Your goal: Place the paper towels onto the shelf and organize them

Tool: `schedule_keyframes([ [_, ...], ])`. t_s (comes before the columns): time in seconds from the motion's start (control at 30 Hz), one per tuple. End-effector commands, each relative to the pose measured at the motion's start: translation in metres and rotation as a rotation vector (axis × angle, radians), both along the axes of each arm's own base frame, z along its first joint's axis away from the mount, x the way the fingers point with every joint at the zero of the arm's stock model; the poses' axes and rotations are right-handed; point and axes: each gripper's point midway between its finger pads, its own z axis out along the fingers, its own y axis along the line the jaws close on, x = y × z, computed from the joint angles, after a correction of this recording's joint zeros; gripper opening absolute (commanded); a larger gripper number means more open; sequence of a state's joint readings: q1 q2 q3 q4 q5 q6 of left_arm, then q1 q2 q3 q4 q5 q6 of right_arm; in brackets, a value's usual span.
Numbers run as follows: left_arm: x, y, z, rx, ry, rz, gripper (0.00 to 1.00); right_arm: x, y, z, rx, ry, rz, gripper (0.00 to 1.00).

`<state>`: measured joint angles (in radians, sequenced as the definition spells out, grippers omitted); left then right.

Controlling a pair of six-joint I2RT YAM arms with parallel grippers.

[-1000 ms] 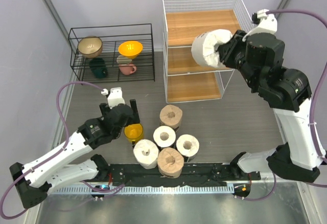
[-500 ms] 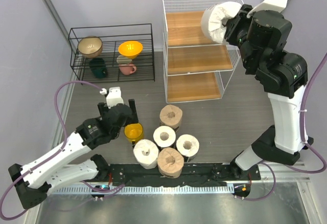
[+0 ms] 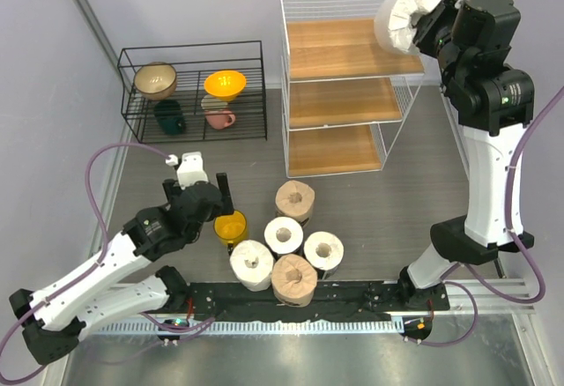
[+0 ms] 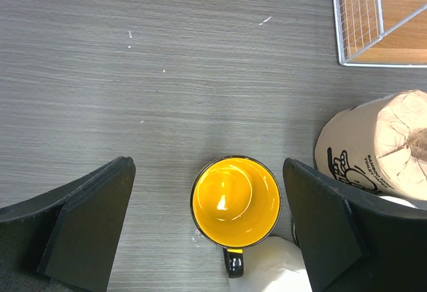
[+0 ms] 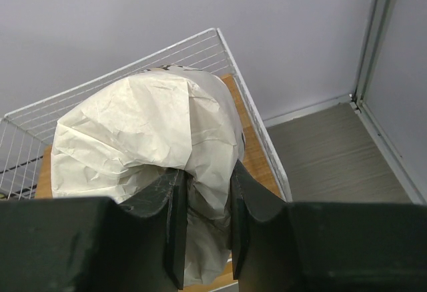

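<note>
My right gripper is shut on a white paper towel roll, pinching its wall, and holds it above the right end of the top board of the white wire shelf. The right wrist view shows the roll between the fingers with the shelf behind it. Several more rolls stand grouped on the floor: a beige one, white ones, and a brown one. My left gripper is open over a yellow cup, empty.
A low black wire rack with bowls and mugs stands at the back left. The yellow cup sits just left of the rolls. A printed beige roll shows beside my left gripper's right finger. The wall is close behind the shelf.
My right arm has lifted the white roll up and to the right, from in front of the top board's middle to above the top board's right end. The left arm barely shifted.
</note>
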<state>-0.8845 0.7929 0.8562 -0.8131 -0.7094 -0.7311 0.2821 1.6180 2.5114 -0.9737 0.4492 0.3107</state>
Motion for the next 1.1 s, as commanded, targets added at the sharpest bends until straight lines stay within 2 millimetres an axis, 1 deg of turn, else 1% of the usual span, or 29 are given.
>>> schedule_keyframes([
  [0.0,-0.002,0.007,0.007,-0.016,-0.026,0.028,1.0,0.004,0.015,0.01,0.031,-0.039,0.085,0.13],
  [0.13,-0.002,0.005,0.003,-0.028,-0.019,0.026,1.0,0.007,0.018,0.008,0.019,-0.033,0.102,0.13],
  [0.23,-0.003,0.003,0.0,-0.026,-0.008,0.018,1.0,0.011,0.021,0.002,0.005,-0.016,0.115,0.13],
  [0.4,-0.003,0.004,0.001,-0.023,-0.01,0.015,1.0,0.012,0.028,-0.002,0.013,-0.005,0.15,0.13],
  [0.67,-0.006,0.005,-0.002,-0.03,-0.004,0.013,1.0,0.012,0.03,-0.009,0.007,0.016,0.159,0.17],
  [0.7,-0.006,0.005,-0.002,-0.03,-0.003,0.013,1.0,0.013,0.03,-0.009,0.006,0.017,0.159,0.19],
  [0.8,-0.009,0.009,-0.001,-0.041,-0.007,0.025,1.0,0.012,0.028,-0.008,0.01,0.012,0.151,0.19],
  [0.93,-0.01,0.015,0.004,-0.063,-0.035,0.045,1.0,0.011,0.032,-0.001,0.023,-0.011,0.168,0.19],
  [1.03,-0.012,0.019,0.006,-0.075,-0.049,0.052,1.0,0.005,0.041,0.01,0.035,-0.049,0.229,0.19],
  [1.07,-0.013,0.02,0.006,-0.077,-0.049,0.054,1.0,0.005,0.045,0.009,0.038,-0.048,0.25,0.19],
])
